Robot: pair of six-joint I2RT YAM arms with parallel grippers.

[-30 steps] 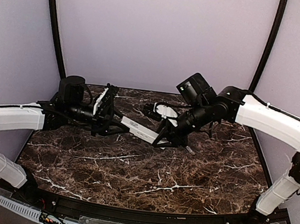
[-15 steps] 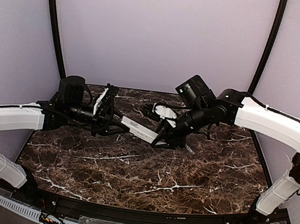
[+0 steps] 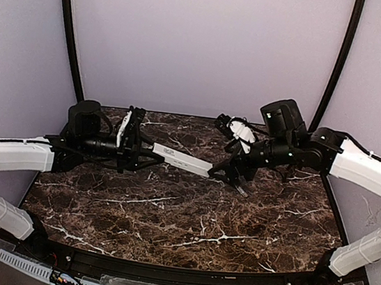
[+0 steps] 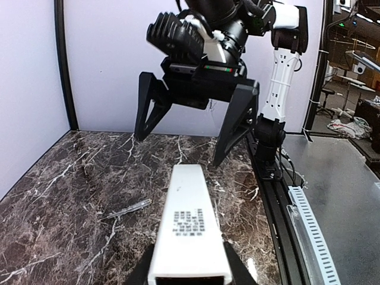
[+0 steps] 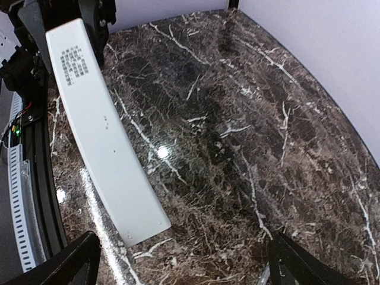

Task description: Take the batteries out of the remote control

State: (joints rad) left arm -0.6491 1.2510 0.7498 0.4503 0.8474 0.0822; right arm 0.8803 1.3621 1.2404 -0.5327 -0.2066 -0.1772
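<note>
Wide dark marble table [image 3: 187,219], white veins all over it, and both arms are reaching in toward the far half. The left arm [image 3: 13,154] comes in low from the left side and the right arm [image 3: 369,169] sweeps in from the right.

Between them is the remote control [image 3: 182,160], a long white bar held up off the marble. Its long axis runs left to right across the table. The held end is on the left, and the free end points right and slightly toward the near edge, straight at the other arm. The broad white face is turned up, with a block of printed text close to the held end.

The left gripper [image 3: 151,153] is clamped onto that left end, jaws pressed against the bar's two long edges. The left wrist view looks straight down the bar from there.

The right gripper [image 3: 231,177] is spread wide and carries nothing. Its two black fingers [image 5: 65,264] splay apart just beyond the free end. From the right wrist camera, the bar's square-cut tip sits just ahead of the gap, nearer one finger. I see no contact.

Smallest item: a thin pale strip [image 4: 126,209] lying flat on the marble. From above it sits right under the spread fingers.
</note>
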